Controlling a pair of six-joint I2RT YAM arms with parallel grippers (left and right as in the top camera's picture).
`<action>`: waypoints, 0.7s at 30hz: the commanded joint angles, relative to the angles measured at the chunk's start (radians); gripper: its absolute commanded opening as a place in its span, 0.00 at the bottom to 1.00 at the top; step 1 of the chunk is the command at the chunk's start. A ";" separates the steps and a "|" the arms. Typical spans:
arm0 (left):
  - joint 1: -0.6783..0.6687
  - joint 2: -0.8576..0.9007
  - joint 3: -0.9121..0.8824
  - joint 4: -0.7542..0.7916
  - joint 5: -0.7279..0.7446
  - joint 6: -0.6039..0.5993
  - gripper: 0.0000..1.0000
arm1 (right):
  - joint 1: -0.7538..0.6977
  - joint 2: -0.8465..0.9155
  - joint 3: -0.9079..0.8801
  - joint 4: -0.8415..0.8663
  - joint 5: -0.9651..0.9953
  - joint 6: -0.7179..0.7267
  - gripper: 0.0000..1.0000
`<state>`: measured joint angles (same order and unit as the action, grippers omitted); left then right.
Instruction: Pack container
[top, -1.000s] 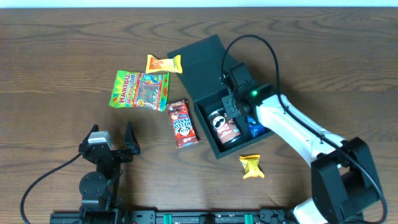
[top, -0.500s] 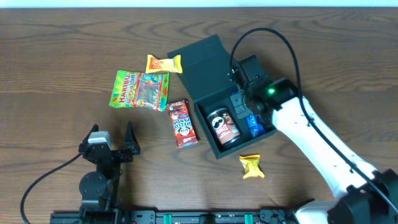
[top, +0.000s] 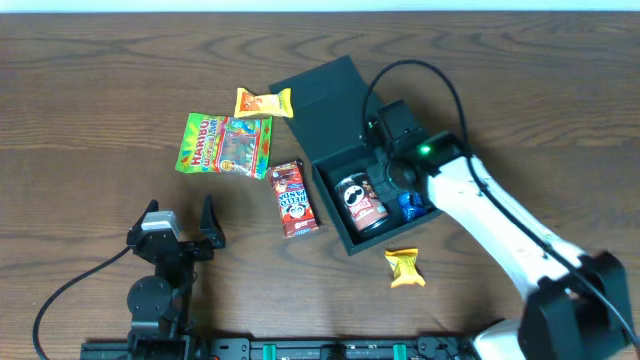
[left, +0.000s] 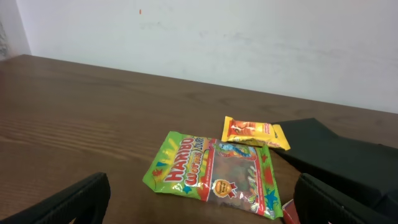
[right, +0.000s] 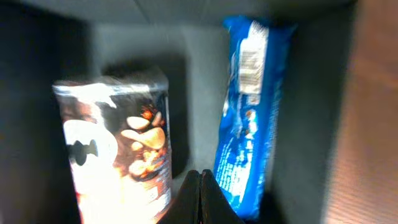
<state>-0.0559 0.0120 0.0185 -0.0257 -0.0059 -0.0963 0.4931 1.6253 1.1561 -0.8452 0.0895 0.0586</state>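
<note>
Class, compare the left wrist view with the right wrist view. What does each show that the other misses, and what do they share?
Only the left wrist view shows the gummy bag and the yellow packet. Only the right wrist view shows the chips can and the blue packet lying side by side inside the box. Both show the box: the left wrist sees its open lid, the right wrist its inside.

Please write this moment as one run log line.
left pincer: open, holds nothing | right pincer: shut, empty, over container | inside: can, blue packet
</note>
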 joint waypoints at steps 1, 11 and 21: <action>0.003 -0.008 -0.014 -0.050 -0.001 0.014 0.95 | 0.004 0.024 -0.034 0.031 0.015 -0.016 0.02; 0.003 -0.008 -0.014 -0.050 -0.001 0.014 0.95 | 0.004 0.030 -0.122 0.133 0.008 -0.015 0.04; 0.003 -0.008 -0.014 -0.050 -0.001 0.015 0.95 | 0.004 0.030 -0.156 0.179 0.007 -0.011 0.06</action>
<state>-0.0559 0.0116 0.0185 -0.0257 -0.0059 -0.0959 0.4931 1.6485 1.0054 -0.6685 0.0933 0.0555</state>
